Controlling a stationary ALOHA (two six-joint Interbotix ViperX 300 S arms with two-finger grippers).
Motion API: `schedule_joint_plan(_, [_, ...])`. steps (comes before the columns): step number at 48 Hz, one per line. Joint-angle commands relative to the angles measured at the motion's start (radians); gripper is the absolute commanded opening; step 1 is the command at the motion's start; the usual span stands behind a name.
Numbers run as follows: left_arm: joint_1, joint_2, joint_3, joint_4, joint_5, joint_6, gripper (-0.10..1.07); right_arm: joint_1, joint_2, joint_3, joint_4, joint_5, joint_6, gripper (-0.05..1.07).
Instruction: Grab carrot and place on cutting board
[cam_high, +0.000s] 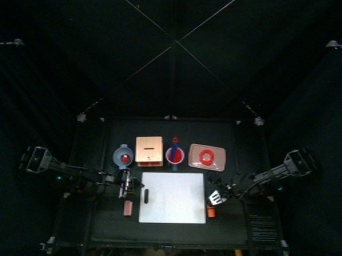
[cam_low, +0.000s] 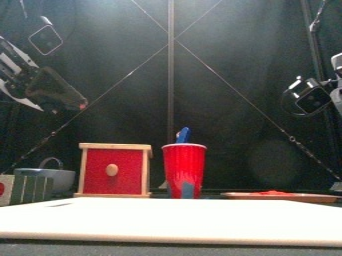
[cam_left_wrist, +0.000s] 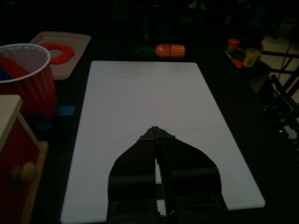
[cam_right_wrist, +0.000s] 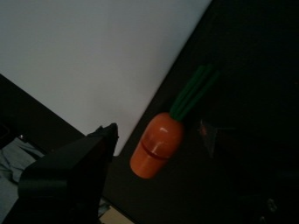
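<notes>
Your small orange carrot with a green stem (cam_right_wrist: 158, 147) lies flat on the black table (cam_right_wrist: 251, 105), just off one edge of the large plain white rectangular cutting board (cam_right_wrist: 105, 52). Its long axis runs roughly along that edge, stem pointing away from the right gripper (cam_high: 218, 197), whose jaws stand wide apart and empty close by. The left gripper (cam_left_wrist: 156, 134) hangs over the board, jaws pressed together on nothing. Behind the board, a red plastic cup (cam_low: 185, 170) holds a blue object (cam_low: 183, 133), and a pink tray (cam_high: 221, 150) carries a red ring (cam_high: 206, 156); black curtains (cam_low: 241, 60) surround the table
</notes>
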Motion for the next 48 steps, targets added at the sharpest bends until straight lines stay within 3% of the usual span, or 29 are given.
schedule_joint_plan(1, [0.005, -0.003, -0.008, 0.002, -0.003, 0.002, 0.28, 0.014, 0.02, -0.034, -0.002, -0.002, 0.014, 1.04])
schedule_joint_plan(21, [0.005, -0.003, 0.002, -0.002, -0.003, 0.0, 0.28, 0.031, 0.123, -0.064, 0.092, 0.037, 0.018, 1.04])
schedule_joint_plan(36, [0.005, -0.003, 0.002, -0.002, -0.003, 0.0, 0.28, 0.035, 0.219, -0.118, 0.094, 0.046, 0.017, 1.04])
schedule_joint_plan(48, [0.005, -0.003, 0.002, -0.002, -0.003, 0.0, 0.28, 0.044, 0.236, -0.141, 0.098, 0.106, 0.017, 1.03])
